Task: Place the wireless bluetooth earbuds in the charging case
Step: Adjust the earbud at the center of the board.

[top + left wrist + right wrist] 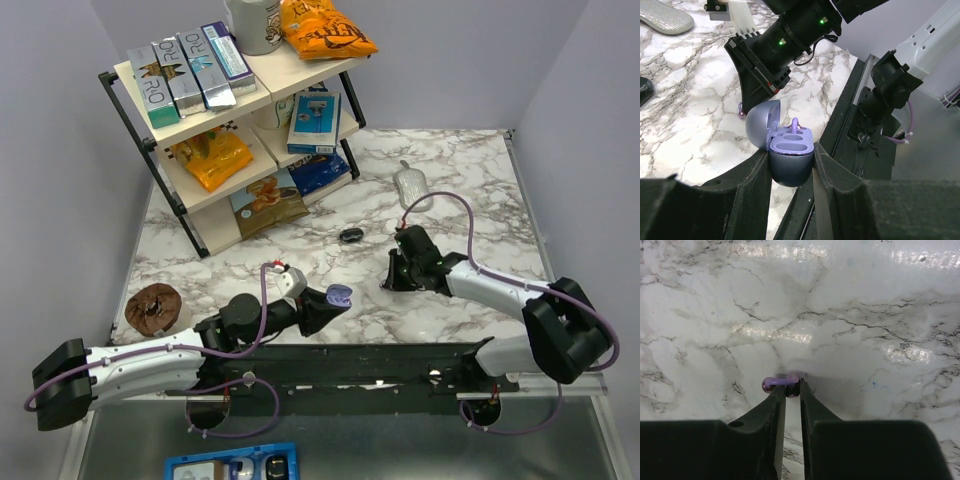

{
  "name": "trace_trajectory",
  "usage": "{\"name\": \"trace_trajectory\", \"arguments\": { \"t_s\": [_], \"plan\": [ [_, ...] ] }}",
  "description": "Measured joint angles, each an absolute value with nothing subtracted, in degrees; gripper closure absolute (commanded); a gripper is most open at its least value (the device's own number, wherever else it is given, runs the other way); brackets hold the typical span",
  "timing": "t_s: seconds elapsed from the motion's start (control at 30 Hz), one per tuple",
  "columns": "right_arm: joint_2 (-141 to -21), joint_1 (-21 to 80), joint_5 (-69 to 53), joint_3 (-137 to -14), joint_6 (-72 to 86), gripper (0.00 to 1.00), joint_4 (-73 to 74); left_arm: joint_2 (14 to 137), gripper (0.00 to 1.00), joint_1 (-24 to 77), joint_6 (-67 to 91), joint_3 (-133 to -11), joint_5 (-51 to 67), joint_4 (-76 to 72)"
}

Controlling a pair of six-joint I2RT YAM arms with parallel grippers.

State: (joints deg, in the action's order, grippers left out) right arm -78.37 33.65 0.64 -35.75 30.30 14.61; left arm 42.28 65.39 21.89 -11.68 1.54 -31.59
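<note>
My left gripper (791,167) is closed on the periwinkle oval plastic clamshell charging case (790,162). One finger presses each side of its lower shell, and the case is held above the near edge of the table. The lid stands open. One translucent purple earbud (795,125) sits upright in a well of the lavender insert.

Just to the right of the case, my right gripper (791,390) is down at the white marble-patterned tabletop (865,315). Its jaws stand only narrowly apart. Between the tips is one end of a second translucent purple earbud (776,383), which lies on the marble with its other end poking out to one side. I cannot tell whether the fingers actually pinch it or merely flank it.

Farther back, between the two grippers and apart from both, a glossy black oval object (351,235) lies on the marble. Beyond it, toward the far right, is a clear glittery flat piece (413,185).

At the far left stands a black-framed, three-tier wooden shelf rack (285,72) loaded with boxes and orange snack bags. A brown round object (152,308) sits at the near left edge of the table.
</note>
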Motion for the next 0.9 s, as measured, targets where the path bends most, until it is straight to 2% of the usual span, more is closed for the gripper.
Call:
{"name": "trace_trajectory", "arguments": {
  "t_s": [0.37, 0.6, 0.9],
  "plan": [
    [-76.8, 36.6, -0.4, -41.8, 18.0, 0.83, 17.8, 42.1, 1.0, 65.8, 21.9, -11.4, 1.5, -32.0],
    [-85.9, 47.1, 3.9, -56.0, 4.4, 0.83, 23.6, 41.0, 1.0, 66.1, 21.9, -10.8, 1.5, -32.3],
    [-93.8, 47.5, 6.1, -59.5, -4.9, 0.82, 27.2, 37.1, 1.0, 66.3, 21.9, -9.5, 0.2, -32.4]
  ]
}}
